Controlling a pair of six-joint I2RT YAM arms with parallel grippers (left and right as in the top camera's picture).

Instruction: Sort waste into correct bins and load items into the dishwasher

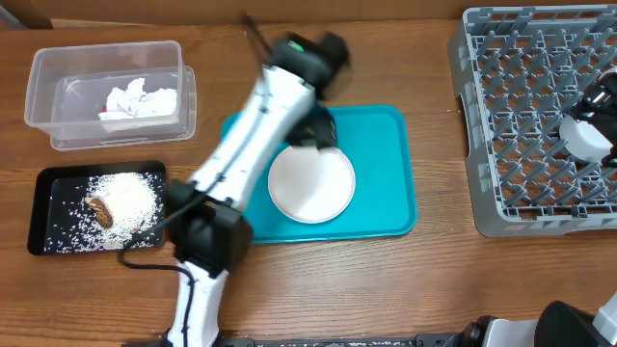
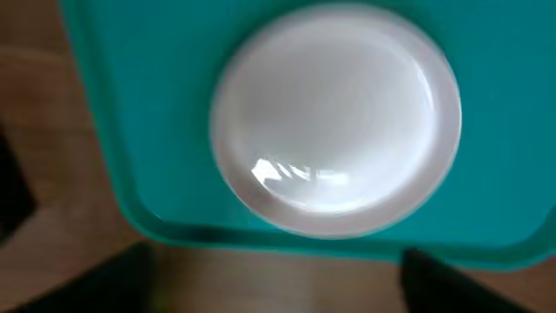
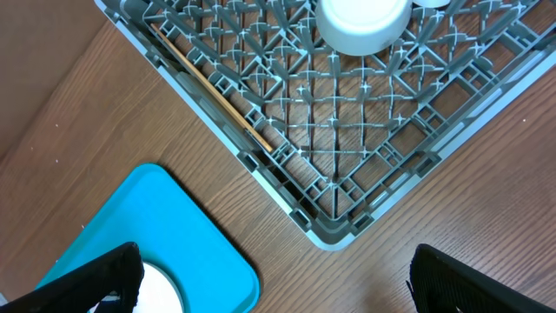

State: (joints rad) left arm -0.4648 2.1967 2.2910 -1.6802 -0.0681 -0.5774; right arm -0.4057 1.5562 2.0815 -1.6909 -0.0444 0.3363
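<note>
A white plate (image 1: 311,183) (image 2: 334,117) lies on the teal tray (image 1: 386,193). My left gripper (image 1: 313,127) (image 2: 278,287) hangs over the plate, open and empty. The clear tub (image 1: 53,72) holds crumpled tissues (image 1: 140,99). The black tray (image 1: 48,183) holds white crumbs (image 1: 125,193) and a brown scrap (image 1: 99,210). The grey dish rack (image 1: 501,207) (image 3: 330,228) carries a white cup (image 1: 586,137) (image 3: 360,22) and chopsticks (image 3: 213,96) along one wall. My right gripper (image 3: 274,278) is open, high above the rack.
The left arm (image 1: 241,145) stretches diagonally from the front edge across the teal tray's left side. A dark part of the right arm (image 1: 603,92) shows over the rack's right side. Bare wood lies between the teal tray and the rack.
</note>
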